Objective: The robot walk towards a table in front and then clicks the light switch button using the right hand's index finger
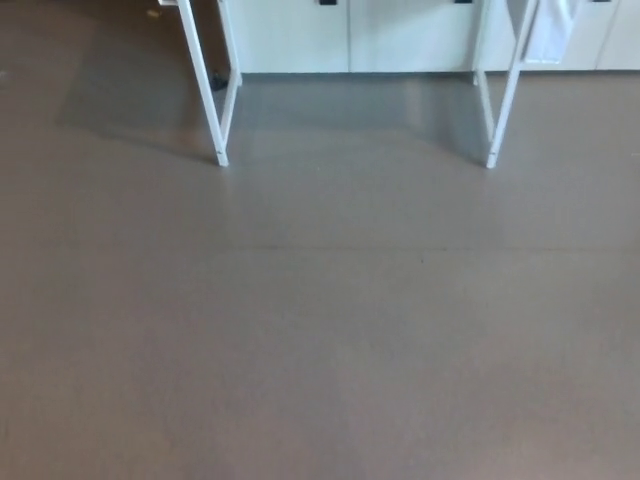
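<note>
Smooth grey-brown floor (320,330) fills foreground; thin white metal table legs (212,95) stand on it at top, pale cabinets (350,35) behind.

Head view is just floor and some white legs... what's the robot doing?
Nothing is being handled right now. The head camera looks down at a bare grey-brown floor. At the top of the picture stand the white legs of a table, the left leg and the right leg, with pale cabinets behind them. A white cloth or sheet hangs by the right leg. Neither robot hand shows, and no light switch is visible, so the pressing has not begun.
</note>
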{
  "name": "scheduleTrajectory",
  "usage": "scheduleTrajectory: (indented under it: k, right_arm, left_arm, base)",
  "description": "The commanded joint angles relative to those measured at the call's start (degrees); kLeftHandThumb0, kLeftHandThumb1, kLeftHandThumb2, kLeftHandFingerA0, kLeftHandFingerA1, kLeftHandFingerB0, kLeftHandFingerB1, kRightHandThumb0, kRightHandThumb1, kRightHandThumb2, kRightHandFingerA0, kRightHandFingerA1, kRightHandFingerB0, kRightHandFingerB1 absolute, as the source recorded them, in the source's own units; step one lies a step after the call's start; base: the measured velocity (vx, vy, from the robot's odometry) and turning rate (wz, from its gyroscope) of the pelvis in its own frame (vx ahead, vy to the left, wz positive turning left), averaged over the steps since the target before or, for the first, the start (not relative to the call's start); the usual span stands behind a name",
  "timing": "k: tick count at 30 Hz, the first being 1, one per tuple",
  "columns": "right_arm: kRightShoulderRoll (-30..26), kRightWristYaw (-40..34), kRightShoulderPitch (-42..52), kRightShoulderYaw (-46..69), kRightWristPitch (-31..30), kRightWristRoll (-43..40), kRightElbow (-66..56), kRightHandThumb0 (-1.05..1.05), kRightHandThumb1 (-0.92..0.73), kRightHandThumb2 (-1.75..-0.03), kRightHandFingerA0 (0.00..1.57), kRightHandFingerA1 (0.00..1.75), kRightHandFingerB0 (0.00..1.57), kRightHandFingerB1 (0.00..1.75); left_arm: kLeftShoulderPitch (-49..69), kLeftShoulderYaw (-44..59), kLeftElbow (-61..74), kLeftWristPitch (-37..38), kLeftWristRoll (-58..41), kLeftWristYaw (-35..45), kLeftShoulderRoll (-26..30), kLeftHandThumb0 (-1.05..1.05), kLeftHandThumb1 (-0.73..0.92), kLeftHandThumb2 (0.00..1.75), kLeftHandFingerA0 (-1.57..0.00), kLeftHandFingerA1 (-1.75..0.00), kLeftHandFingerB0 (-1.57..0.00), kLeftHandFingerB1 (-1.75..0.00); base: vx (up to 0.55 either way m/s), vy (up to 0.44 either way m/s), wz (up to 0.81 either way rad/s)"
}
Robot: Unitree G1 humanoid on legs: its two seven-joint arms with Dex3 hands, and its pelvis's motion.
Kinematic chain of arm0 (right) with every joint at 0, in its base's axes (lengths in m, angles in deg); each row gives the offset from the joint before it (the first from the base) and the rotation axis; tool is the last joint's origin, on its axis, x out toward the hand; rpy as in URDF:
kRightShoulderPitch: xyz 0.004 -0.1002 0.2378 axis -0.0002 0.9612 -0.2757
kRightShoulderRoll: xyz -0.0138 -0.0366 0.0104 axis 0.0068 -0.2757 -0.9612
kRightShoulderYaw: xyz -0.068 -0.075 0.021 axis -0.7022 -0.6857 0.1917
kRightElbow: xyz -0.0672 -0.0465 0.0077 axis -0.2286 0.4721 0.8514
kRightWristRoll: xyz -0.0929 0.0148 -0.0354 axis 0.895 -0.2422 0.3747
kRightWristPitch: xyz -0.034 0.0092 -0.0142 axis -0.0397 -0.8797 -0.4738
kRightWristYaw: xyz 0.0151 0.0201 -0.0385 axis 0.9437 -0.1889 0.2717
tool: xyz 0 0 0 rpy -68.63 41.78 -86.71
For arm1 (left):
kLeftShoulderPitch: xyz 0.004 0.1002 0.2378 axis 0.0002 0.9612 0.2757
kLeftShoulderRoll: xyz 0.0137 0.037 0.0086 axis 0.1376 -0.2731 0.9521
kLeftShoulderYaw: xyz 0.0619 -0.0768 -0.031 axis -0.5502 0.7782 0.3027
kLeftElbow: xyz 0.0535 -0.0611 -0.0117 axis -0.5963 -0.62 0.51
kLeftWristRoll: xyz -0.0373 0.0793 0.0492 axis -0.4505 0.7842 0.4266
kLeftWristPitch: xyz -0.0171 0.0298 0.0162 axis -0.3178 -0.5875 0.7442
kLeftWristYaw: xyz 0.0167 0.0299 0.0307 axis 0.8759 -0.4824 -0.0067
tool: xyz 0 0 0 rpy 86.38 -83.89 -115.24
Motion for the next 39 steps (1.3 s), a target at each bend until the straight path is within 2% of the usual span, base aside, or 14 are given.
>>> scheduleTrajectory:
  k: [1, 2, 16, 17, 20, 21, 29, 34, 39]
  right_arm:
    - [-0.25, -0.49, 0.55, -0.46, 0.30, 0.21, 0.14, -0.54, -0.46, -0.84, 0.70, 0.63, 0.53, 0.57]
    - [-0.30, -0.52, 0.29, -0.47, 0.65, 0.21, 0.74, -0.53, -0.59, -0.57, 0.77, 0.50, 0.59, 0.43]
    - [-0.53, -0.80, 0.01, -1.31, -0.16, 0.52, 1.69, -0.49, -0.60, -0.57, 0.79, 0.48, 0.59, 0.41]
    - [-0.46, -0.85, 0.23, -1.34, -0.54, 0.46, 1.10, -0.51, -0.47, -0.82, 0.72, 0.63, 0.53, 0.56]
    - [-0.31, -0.24, 0.63, -1.33, -0.09, 0.15, 0.76, -0.54, -0.46, -0.83, 0.74, 0.63, 0.54, 0.56]
    - [-0.26, -0.18, 0.97, -1.43, -0.12, 0.15, 0.09, -0.50, -0.58, -0.58, 0.81, 0.51, 0.60, 0.43]
    - [-0.44, -0.83, 1.55, -2.29, -0.40, 0.71, -1.11, -0.50, -0.60, -0.57, 0.82, 0.50, 0.59, 0.42]
    - [-1.18, -0.61, -0.01, -2.84, 1.95, 1.48, 3.14, -0.54, -0.60, -0.58, 0.81, 0.50, 0.58, 0.42]
    - [-0.65, -1.37, 1.85, -3.40, 0.15, 1.39, -1.53, -0.49, -0.60, -0.58, 0.83, 0.55, 0.60, 0.44]
  left_arm:
    - [0.20, -0.30, 0.62, 0.28, 0.87, 0.49, 1.54, -0.33, 0.70, 0.61, -0.44, -0.48, -0.34, -0.39]
    - [0.18, -0.33, 0.84, -0.02, 0.81, 0.30, 1.50, -0.32, 0.68, 0.60, -0.44, -0.46, -0.34, -0.38]
    - [0.67, -1.05, 1.09, 0.60, 1.27, -0.15, 1.78, -0.33, 0.67, 0.60, -0.48, -0.49, -0.37, -0.40]
    - [0.69, -1.07, 1.05, 0.62, 1.25, 0.03, 1.86, -0.34, 0.68, 0.60, -0.48, -0.48, -0.37, -0.40]
    - [0.69, -1.12, 1.04, 0.30, 1.08, 0.37, 2.04, -0.34, 0.68, 0.60, -0.47, -0.47, -0.37, -0.40]
    - [0.56, -1.13, 0.79, 0.44, 1.12, 0.26, 2.01, -0.34, 0.68, 0.60, -0.47, -0.48, -0.37, -0.40]
    - [0.24, -1.24, 0.15, 0.91, 1.44, 0.12, 2.19, -0.34, 0.71, 0.61, -0.49, -0.48, -0.37, -0.40]
    - [0.25, -1.12, 0.50, 0.27, 1.11, 0.03, 2.08, -0.32, 0.70, 0.61, -0.48, -0.49, -0.37, -0.41]
    - [-0.14, -1.34, 0.37, 0.27, 1.57, -0.03, 2.45, -0.33, 0.69, 0.61, -0.49, -0.49, -0.37, -0.40]
  base:
    - [0.17, -0.109, -0.06]
    - [0.20, -0.062, -0.08]
    - [0.29, 0.059, -0.10]
    - [0.22, -0.026, 0.13]
    - [0.22, -0.108, 0.12]
    - [0.29, -0.188, 0.08]
    - [0.37, -0.246, 0.01]
    - [0.25, -0.101, -0.05]
    - [0.39, 0.090, -0.14]
